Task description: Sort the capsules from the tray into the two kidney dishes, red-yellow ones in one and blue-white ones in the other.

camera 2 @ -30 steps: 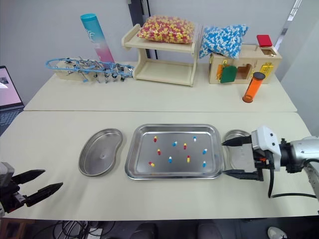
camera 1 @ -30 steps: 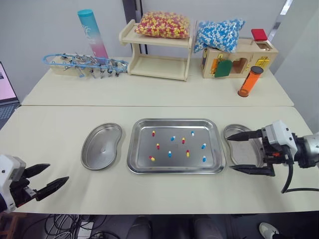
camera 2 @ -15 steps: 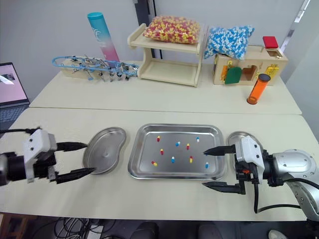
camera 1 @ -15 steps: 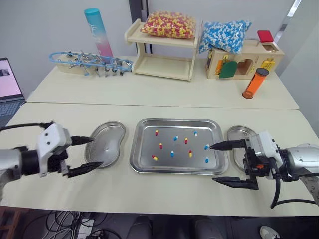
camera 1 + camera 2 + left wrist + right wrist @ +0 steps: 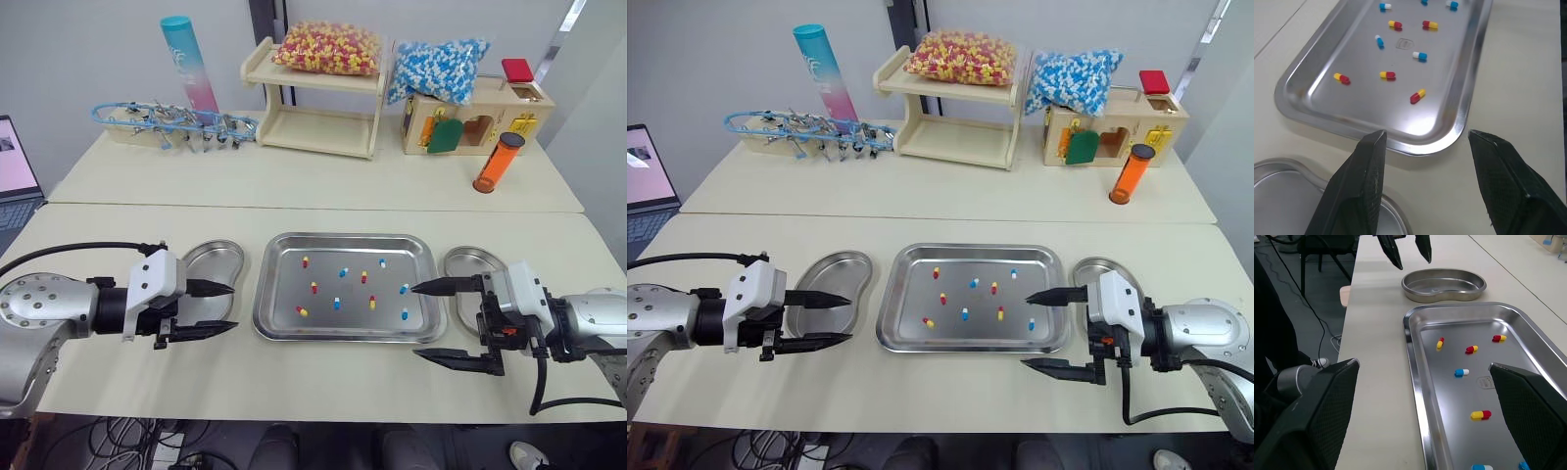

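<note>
The left gripper (image 5: 233, 306) and right gripper (image 5: 414, 321) stand with jaws empty, the left's half open and the right's spread wide, pointed inward at the rectangular steel tray (image 5: 343, 336) between them, apparently lined up for a pick. Ahead of their tips, red-yellow capsules (image 5: 302, 311) and blue-white capsules (image 5: 404, 314) lie scattered well apart inside the tray's raised rim, leaving room to descend from above. One steel kidney dish (image 5: 220, 259) sits beneath the left gripper's jaws, the other steel kidney dish (image 5: 465, 269) under the right's farther jaw, with bare tabletop (image 5: 323, 211) beyond.
</note>
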Available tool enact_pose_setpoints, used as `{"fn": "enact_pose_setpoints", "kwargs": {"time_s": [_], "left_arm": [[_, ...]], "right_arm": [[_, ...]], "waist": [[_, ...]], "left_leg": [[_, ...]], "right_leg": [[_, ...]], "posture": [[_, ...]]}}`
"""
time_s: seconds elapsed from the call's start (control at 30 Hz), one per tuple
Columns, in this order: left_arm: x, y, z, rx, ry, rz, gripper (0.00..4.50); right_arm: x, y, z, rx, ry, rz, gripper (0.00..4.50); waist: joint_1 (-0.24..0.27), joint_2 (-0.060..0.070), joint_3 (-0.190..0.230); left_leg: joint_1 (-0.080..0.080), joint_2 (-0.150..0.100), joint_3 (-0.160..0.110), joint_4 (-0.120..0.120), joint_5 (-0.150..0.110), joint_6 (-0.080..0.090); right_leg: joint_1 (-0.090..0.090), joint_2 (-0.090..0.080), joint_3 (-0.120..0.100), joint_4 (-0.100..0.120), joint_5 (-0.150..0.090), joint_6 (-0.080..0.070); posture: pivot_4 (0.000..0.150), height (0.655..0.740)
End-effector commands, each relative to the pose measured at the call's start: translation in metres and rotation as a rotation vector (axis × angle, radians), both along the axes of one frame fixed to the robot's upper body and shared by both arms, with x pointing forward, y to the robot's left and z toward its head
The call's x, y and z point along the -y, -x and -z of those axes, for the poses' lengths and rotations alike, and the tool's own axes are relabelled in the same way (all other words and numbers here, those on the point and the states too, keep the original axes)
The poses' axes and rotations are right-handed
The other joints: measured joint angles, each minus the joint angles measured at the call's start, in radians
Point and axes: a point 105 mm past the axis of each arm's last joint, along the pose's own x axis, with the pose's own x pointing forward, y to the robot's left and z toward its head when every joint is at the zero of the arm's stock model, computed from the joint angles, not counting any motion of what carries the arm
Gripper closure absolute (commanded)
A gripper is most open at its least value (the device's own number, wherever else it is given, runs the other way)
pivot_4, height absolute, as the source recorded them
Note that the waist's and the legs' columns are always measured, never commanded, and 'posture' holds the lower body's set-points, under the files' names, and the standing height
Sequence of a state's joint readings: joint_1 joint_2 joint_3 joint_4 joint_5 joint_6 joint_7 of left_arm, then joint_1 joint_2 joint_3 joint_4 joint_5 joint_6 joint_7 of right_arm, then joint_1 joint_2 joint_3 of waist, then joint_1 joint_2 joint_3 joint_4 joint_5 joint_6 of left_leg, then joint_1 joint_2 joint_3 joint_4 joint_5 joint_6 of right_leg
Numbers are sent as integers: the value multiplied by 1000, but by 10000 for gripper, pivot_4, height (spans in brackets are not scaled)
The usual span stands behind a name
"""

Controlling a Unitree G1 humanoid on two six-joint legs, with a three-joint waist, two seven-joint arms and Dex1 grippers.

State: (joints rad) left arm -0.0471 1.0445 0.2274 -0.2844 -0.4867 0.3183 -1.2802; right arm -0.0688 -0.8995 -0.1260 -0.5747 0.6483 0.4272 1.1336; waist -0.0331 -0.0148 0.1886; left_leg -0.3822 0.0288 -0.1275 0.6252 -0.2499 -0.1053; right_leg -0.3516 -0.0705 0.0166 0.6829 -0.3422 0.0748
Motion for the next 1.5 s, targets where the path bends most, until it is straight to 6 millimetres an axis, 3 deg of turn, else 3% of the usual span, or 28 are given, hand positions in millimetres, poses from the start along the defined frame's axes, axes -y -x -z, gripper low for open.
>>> {"fn": "enact_pose_setpoints", "kwargs": {"time_s": [0.03,0.17,0.33,0.53,0.63,0.97,1.23,1.5], "left_arm": [[14,-7,-4,46,5,69,17988],[32,-12,-2,51,11,174,17988],[44,-16,7,60,-37,289,29959],[64,-36,15,87,-55,376,29959],[68,-45,26,93,-115,440,29959],[73,-69,47,105,-214,508,29959],[88,-77,55,94,-232,538,29959],[87,-78,65,41,-306,559,29959]], "right_arm": [[-3,3,-10,49,3,-26,0],[-4,7,-5,42,33,-55,0],[0,5,0,50,66,-49,0],[31,-2,7,44,165,30,0],[37,-6,7,50,174,59,0],[33,-4,6,48,153,74,0],[30,-4,6,48,148,81,0],[27,-4,4,52,142,84,0]], "waist": [[2,0,0],[3,0,0],[1,0,0],[6,0,0],[4,0,0],[-1,0,0],[0,0,0],[-1,0,0]], "left_leg": [[0,0,0,0,0,0],[-1,0,0,1,0,0],[-1,0,0,0,0,0],[-2,-1,0,2,0,0],[-2,-1,0,2,0,0],[-2,-1,0,3,0,0],[-2,-1,0,3,0,0],[-2,-1,-1,4,0,0]], "right_leg": [[0,0,0,0,0,0],[0,0,0,-1,0,1],[0,0,0,-1,0,0],[1,0,-1,-1,1,1],[1,0,-1,-1,1,1],[1,0,-1,-1,1,1],[1,0,-1,-1,1,1],[1,0,-2,-1,1,1]], "posture": [[1500,7400],[1500,7400],[1500,7400],[1500,7400],[1500,7400],[1500,7400],[1500,7400],[1500,7400]]}}
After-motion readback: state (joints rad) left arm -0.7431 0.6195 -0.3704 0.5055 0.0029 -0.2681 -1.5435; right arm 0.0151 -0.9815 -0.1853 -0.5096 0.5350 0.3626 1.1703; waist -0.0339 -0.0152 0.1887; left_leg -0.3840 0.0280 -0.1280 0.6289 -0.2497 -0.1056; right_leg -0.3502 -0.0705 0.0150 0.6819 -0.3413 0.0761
